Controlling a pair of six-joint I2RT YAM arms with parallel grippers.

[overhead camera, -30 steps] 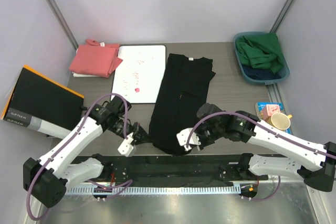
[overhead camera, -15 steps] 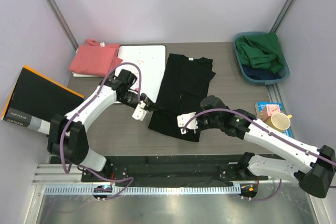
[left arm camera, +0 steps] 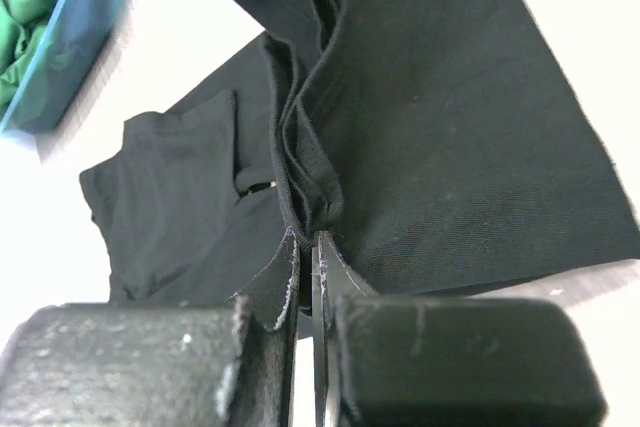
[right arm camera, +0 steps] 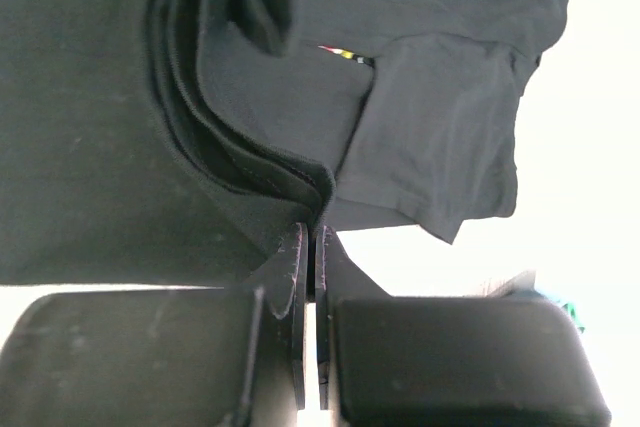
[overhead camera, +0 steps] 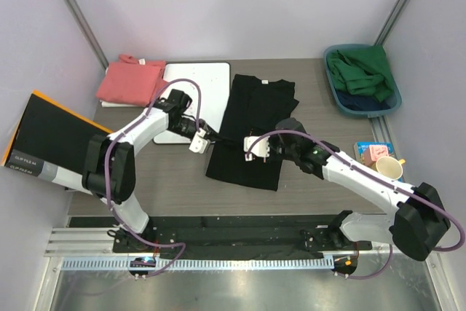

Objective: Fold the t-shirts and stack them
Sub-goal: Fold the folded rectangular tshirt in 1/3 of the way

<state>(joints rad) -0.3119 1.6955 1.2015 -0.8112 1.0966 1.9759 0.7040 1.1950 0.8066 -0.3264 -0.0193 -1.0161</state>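
Folding black t-shirt [overhead camera: 255, 107] bottom-up: our left gripper [left arm camera: 308, 242] and right gripper [right arm camera: 310, 232] clamped on hem; next we lay hem at mid-shirt.

Grey table [overhead camera: 320, 118] w/ black tee [overhead camera: 258, 103], pink tee [overhead camera: 131, 81], white board [overhead camera: 200, 85], blue bin [overhead camera: 362, 112], mug [overhead camera: 389, 170].

The whole table [overhead camera: 167, 180] is taken in from high above and behind the arm bases, looking down. Each wrist view is aimed along its own gripper, left gripper [left arm camera: 305, 239] and right gripper [right arm camera: 310, 234], very close on the black t-shirt [overhead camera: 255, 118], which is shared by all three views. The blue bin [overhead camera: 360, 112] is seen from the top and in the left wrist view's corner.
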